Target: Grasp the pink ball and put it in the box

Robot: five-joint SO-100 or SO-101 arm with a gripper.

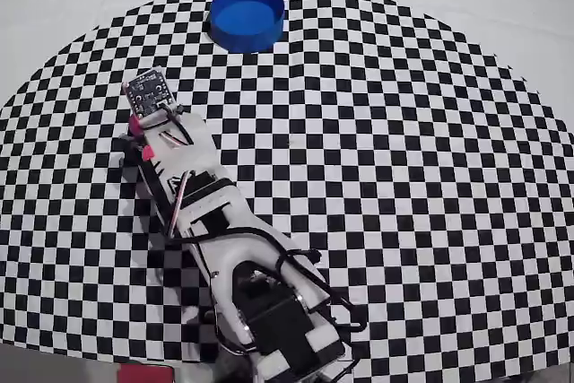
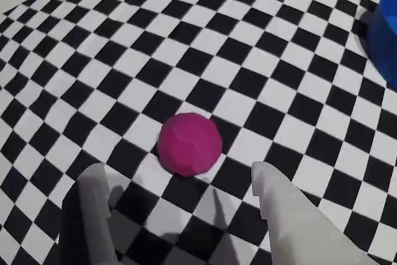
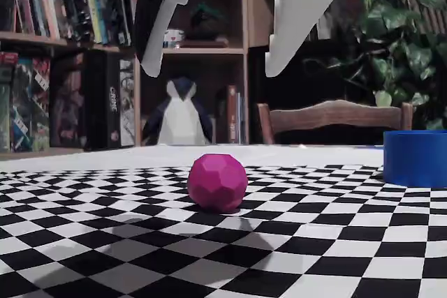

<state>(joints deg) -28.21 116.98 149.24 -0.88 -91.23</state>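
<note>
Ball: the pink ball (image 3: 217,182) sat on the checkered cloth (image 3: 335,242), directly under the gripper (image 3: 213,57), untouched.
Jaws: spread wide and empty, both fingertips well above the ball in the fixed view; in the wrist view they framed it from either side.
How it would handle: it looked faceted rather than smooth, small and probably light; I judged it hard enough to hold its shape but quick to roll if nudged off-centre.
Where to take it: across its widest middle, one finger on each side, so it could not squirt out upward.
Box: the blue box (image 1: 247,16) stood well apart from the ball, open-topped and low-walled.
Surface: flat black-and-white checks, no lip to stop a rolling ball.
Room: bookshelves (image 3: 63,47), a penguin toy (image 3: 181,113), a wooden chair (image 3: 335,120) and a leafy plant (image 3: 398,40) stood behind the table.
</note>
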